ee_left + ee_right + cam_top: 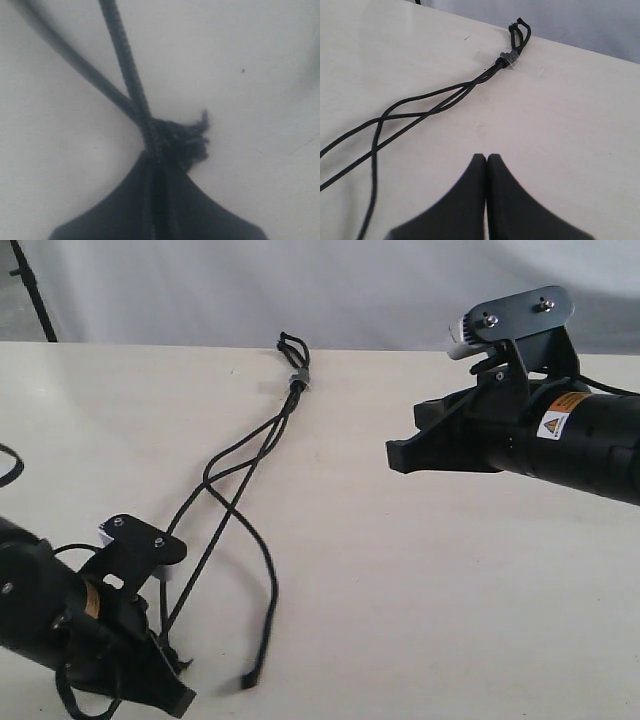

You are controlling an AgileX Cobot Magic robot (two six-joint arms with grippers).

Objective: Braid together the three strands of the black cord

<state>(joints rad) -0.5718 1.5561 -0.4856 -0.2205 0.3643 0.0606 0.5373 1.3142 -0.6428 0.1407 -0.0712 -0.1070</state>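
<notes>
- Down at the near left corner of the surface (420, 570), the left claw (157, 162) is pressed together and pinching one strand, call it the pinched strand (125, 65), right by its frayed tip (192, 137).
- A second strand (75, 57) runs in next to it and meets it at the claw tips. Honestly can't tell if that one is pinched too.
- Just right of that claw, the loose strand (270, 580) arches a little above the surface. It curves down toward the near edge, and its end sits close to the claw but not touching it.
- Bit further up, left of the middle, the three strands (225, 480) cross over each other loosely, more like a slack tangle than a tight plait.
- From there the black cord (280, 420) runs up toward the far edge. The strands bunch together at the grey band (298, 378), with the short loops (292, 345) poking out beyond it.
- Over the right side of the surface, the right claw (487, 162) has its fingers pressed together with nothing between them. It's well apart from the cord, tips aimed roughly at the band end.
</notes>
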